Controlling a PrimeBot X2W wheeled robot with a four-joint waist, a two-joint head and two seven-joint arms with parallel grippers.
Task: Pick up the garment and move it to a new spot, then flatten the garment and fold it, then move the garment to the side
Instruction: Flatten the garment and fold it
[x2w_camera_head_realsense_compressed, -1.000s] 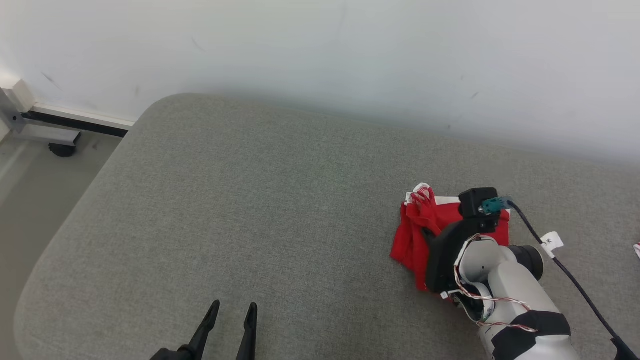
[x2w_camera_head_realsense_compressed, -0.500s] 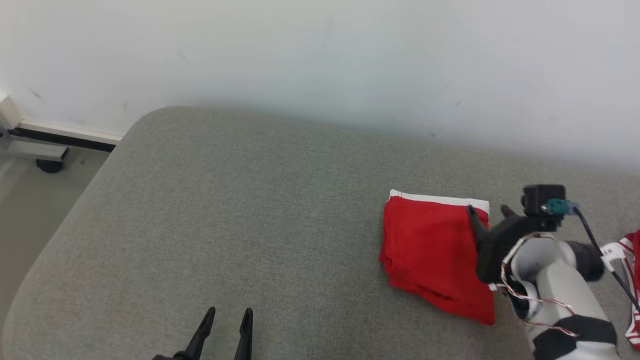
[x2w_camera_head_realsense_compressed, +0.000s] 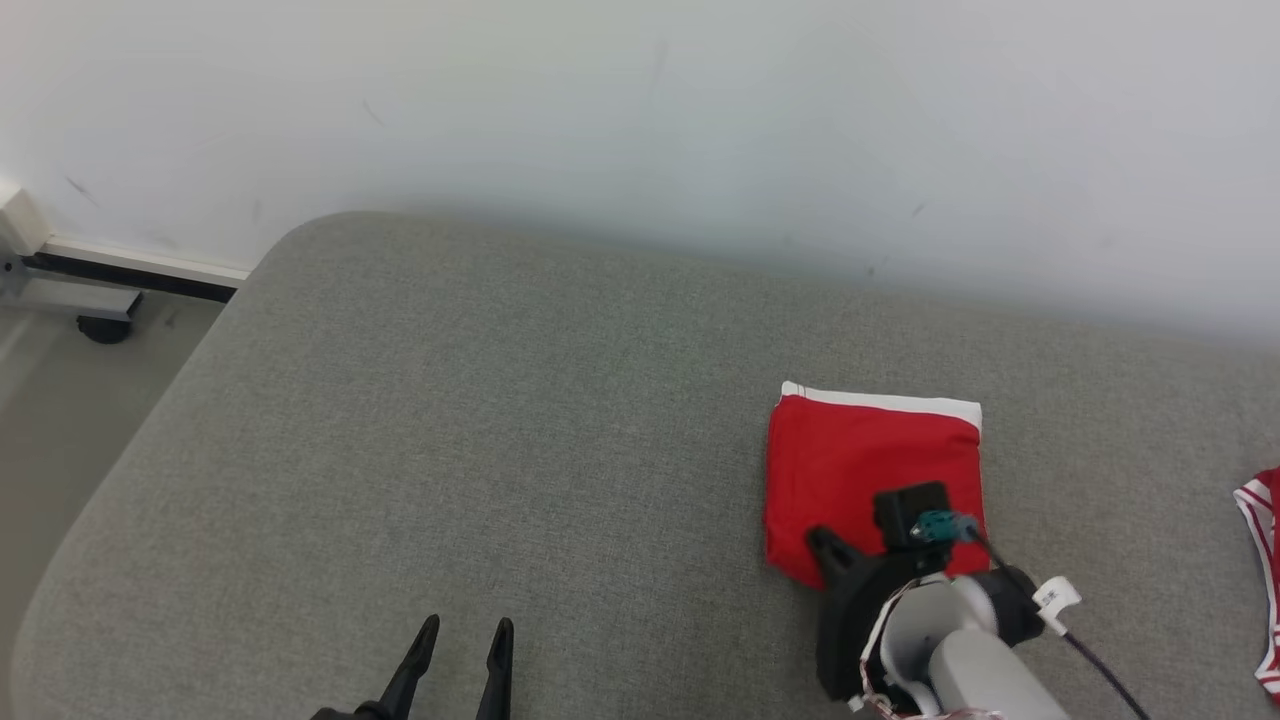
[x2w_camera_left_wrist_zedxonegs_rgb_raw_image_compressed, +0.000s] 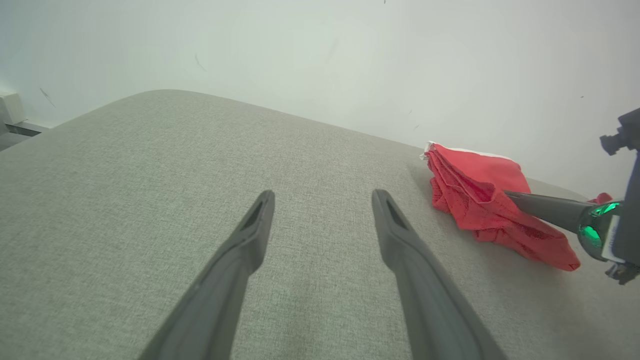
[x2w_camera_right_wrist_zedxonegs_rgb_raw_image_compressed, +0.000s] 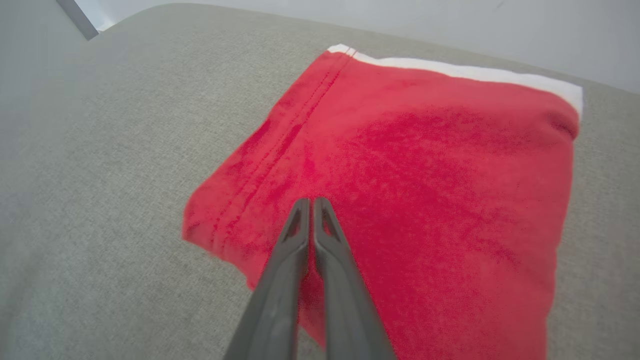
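Observation:
A red garment (x2w_camera_head_realsense_compressed: 870, 450) with a white band along its far edge lies folded into a flat square on the grey cushion (x2w_camera_head_realsense_compressed: 500, 420). My right gripper (x2w_camera_head_realsense_compressed: 830, 545) hovers over the garment's near left part, its fingers pressed together and shut (x2w_camera_right_wrist_zedxonegs_rgb_raw_image_compressed: 311, 201), with nothing seen between them. The red cloth (x2w_camera_right_wrist_zedxonegs_rgb_raw_image_compressed: 425, 175) spreads under and beyond those fingers. In the left wrist view the garment (x2w_camera_left_wrist_zedxonegs_rgb_raw_image_compressed: 480, 200) sits to the right, with the right gripper's finger (x2w_camera_left_wrist_zedxonegs_rgb_raw_image_compressed: 540, 206) over it. My left gripper (x2w_camera_head_realsense_compressed: 462, 628) stays open near the cushion's front edge, its fingers (x2w_camera_left_wrist_zedxonegs_rgb_raw_image_compressed: 250, 235) spread above bare fabric.
A second red and white striped cloth (x2w_camera_head_realsense_compressed: 1262, 560) lies at the cushion's right edge. A pale wall (x2w_camera_head_realsense_compressed: 640, 100) rises right behind the cushion. The cushion's rounded left edge drops to the floor, where a white frame with a black wheel (x2w_camera_head_realsense_compressed: 100, 325) stands.
A second ago my right gripper was at the bunched garment. It then laid it flat, stood open at its right edge, and has now moved to the near edge and shut. The head camera shifted slightly.

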